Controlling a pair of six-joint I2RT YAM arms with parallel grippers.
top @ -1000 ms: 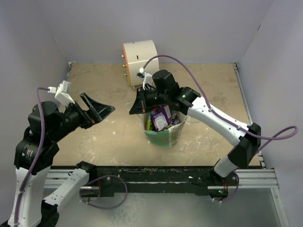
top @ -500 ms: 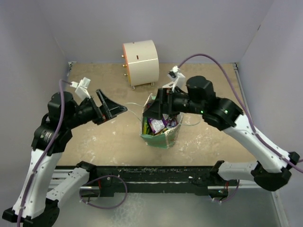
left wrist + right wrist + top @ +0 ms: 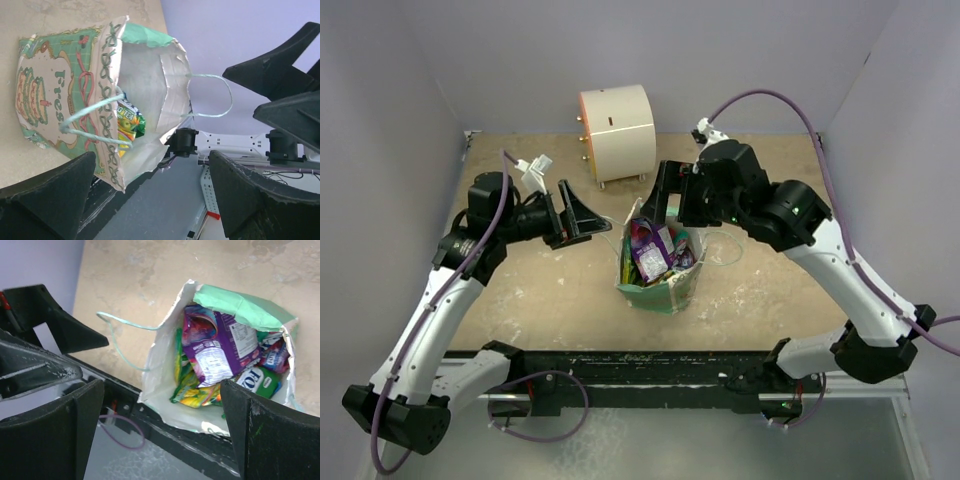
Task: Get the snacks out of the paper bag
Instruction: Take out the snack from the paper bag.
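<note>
Near the middle of the tabletop [image 3: 520,310], the paper bag [image 3: 665,288] is standing open, snacks [image 3: 650,250] inside; the right gripper [image 3: 660,210] is hovering above its mouth, the left gripper [image 3: 590,228] pointing at its side, both jaws spread.

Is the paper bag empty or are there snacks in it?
Not empty. The paper bag stands open, with a purple packet and other snacks showing inside.

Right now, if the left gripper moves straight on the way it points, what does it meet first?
Most likely the paper bag: its open mouth faces the open left gripper, and the near loop handle hangs across that line, so the handle probably comes first. Depth is unclear.
</note>
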